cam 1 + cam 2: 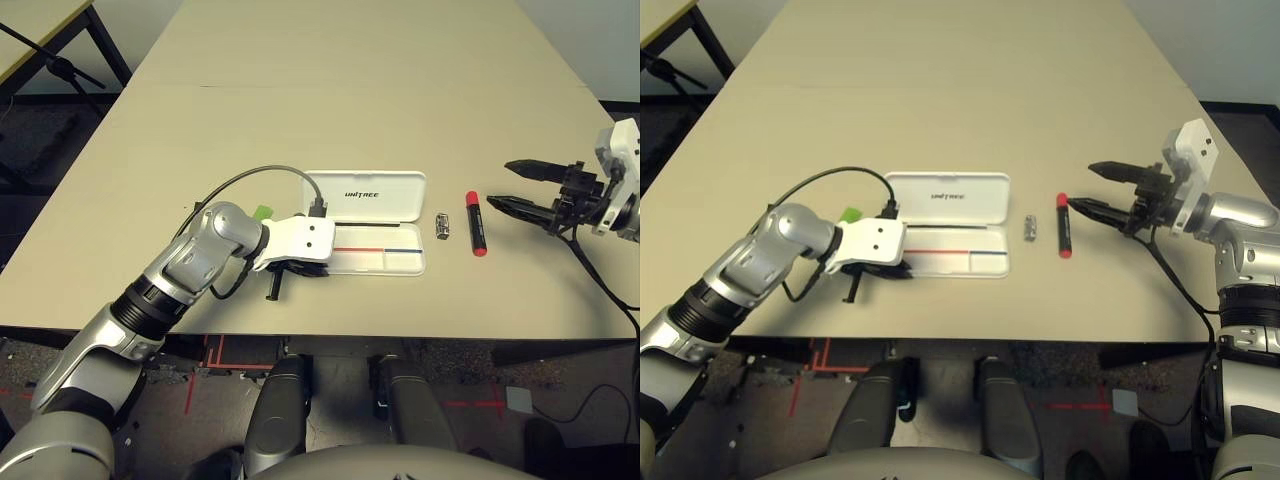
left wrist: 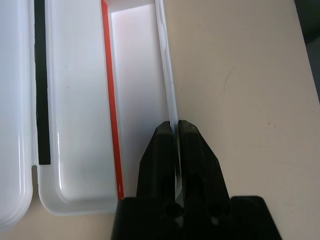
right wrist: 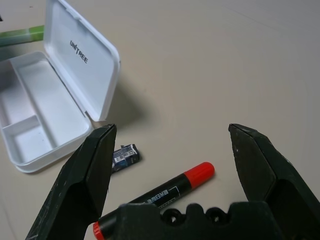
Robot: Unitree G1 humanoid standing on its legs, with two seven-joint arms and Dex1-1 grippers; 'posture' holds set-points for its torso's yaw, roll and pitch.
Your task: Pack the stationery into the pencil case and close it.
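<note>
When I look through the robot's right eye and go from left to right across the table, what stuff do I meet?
White open plastic pencil case, small wrapped eraser, red-and-black marker, black two-fingered right pincer.

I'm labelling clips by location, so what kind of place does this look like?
Probably a robotics lab or test area: a large bare-topped table, red tape marks on the dark floor, and a tripod-like black stand beside another table.

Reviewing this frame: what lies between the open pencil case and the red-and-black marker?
The small wrapped eraser lies between the pencil case and the marker, seen in the left eye view.
</note>
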